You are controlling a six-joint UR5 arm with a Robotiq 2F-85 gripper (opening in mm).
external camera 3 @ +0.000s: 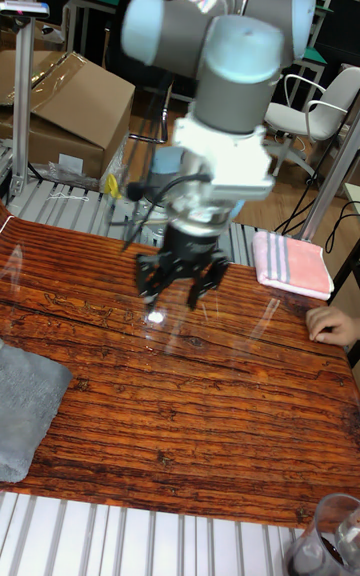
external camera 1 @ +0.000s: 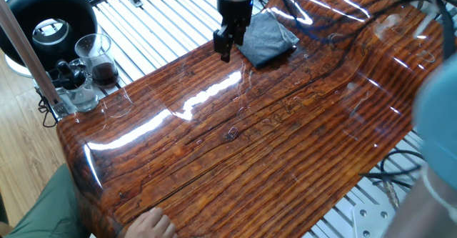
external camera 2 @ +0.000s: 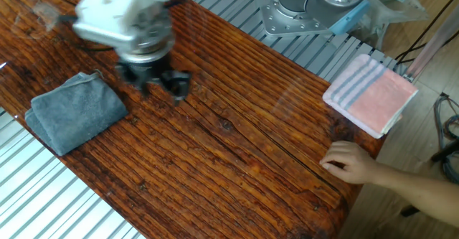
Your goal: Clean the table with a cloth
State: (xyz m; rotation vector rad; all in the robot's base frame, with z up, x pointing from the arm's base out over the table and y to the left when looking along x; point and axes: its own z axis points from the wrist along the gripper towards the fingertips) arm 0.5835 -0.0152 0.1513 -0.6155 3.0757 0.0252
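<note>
— Since the cloth (external camera 2: 75,117) is soft, limp terry lying folded at the bench (external camera 1: 285,152) edge, we judge it light; we'd pinch its raised fold

— Our hand (external camera 2: 159,87) hangs just beside it, fingers spread, holding nothing. A striped pink towel (external camera 2: 371,93) and a person's hand (external camera 2: 350,161) sit well apart; nothing blocks us
</note>
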